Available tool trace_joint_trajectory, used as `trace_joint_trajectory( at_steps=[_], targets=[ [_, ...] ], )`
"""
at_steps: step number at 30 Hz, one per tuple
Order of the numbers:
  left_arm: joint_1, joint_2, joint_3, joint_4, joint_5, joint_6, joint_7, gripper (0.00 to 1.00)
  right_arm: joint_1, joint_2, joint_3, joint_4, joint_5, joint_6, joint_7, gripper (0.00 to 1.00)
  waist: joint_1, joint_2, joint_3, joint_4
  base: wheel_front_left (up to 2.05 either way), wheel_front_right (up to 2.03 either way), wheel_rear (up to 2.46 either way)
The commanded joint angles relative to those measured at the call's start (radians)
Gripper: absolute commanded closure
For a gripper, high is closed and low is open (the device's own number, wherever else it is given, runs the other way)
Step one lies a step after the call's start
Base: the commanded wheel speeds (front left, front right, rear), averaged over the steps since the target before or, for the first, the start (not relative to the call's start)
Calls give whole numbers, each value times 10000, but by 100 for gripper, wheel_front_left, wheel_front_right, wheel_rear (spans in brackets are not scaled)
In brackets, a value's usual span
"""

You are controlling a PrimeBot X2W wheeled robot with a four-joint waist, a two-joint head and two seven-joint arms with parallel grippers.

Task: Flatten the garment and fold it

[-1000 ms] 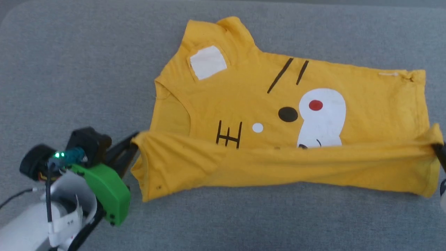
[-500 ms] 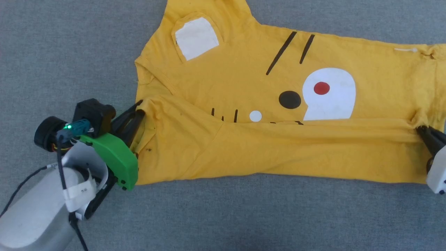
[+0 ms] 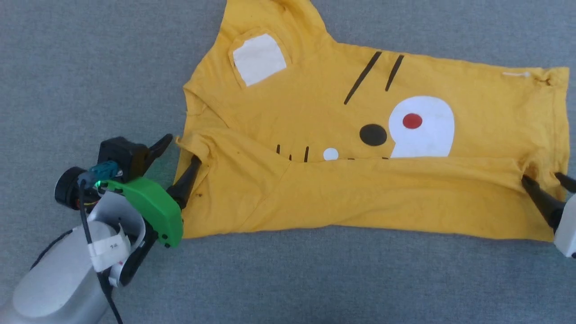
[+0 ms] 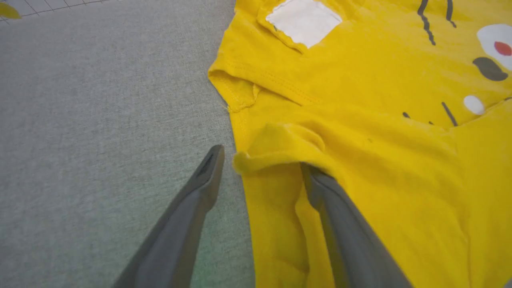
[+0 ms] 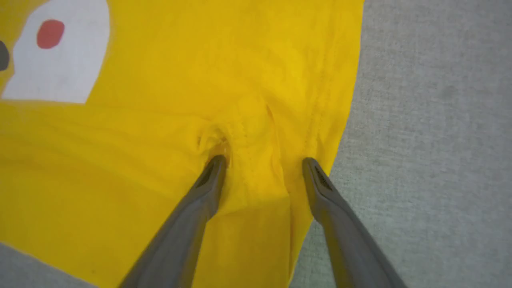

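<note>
The garment [image 3: 315,90], a yellow T-shirt with a cartoon face print, lies on the grey surface with its near long side folded up over the lower part of the print. At the fold's left end, my left gripper [image 3: 177,154] stands open. In the left wrist view, the left gripper [image 4: 262,164] has a small bunched corner of the garment [image 4: 360,80] lying loose between its fingers, one finger over the cloth and one over the mat. At the fold's right end, my right gripper [image 3: 546,182] is open. In the right wrist view, the right gripper [image 5: 264,161] straddles a puckered spot of the garment [image 5: 200,60].
A grey felt-like surface [image 3: 90,67] surrounds the shirt on all sides, with wide room to the left and in front. A white gridded strip [image 4: 40,6] shows at the far edge in the left wrist view.
Both grippers have gone from shut on the fold's ends to open, letting the cloth go. The folded edge now lies flat, farther up over the print. The head camera has shifted.
</note>
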Motion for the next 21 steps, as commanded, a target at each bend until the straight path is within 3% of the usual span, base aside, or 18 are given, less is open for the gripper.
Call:
trace_joint_trajectory(
  at_steps=[1, 6, 12, 16, 21],
  targets=[
    [268, -29, 95, -29, -163, 128, -177, 0, 288, 97, -60, -79, 71, -17, 128, 0, 0, 0, -614, -25, 0, 0, 0],
    [1090, 196, 443, -398, -437, 526, -703, 0, 958, 302, -263, -638, 187, -17, 656, 0, 0, 0, -1413, -81, 0, 0, 0],
    [2275, 306, 1114, -1221, -475, 1587, -1905, 0, 1682, 775, -664, -1458, 32, -17, 423, 0, 0, 0, -1986, -128, 0, 0, 0],
    [3127, -18, 1562, -1866, -228, 2422, -2707, 0, 2033, 1332, -1242, -1899, -726, -17, -1079, 0, 0, 0, -2168, -58, 0, 0, 0],
    [4312, -891, 1996, -2656, 718, 3191, -2956, 0, 2707, 2625, -1899, -2142, -1928, -17, -3399, 0, 0, 0, -2228, 56, 0, 0, 0]
  ],
)
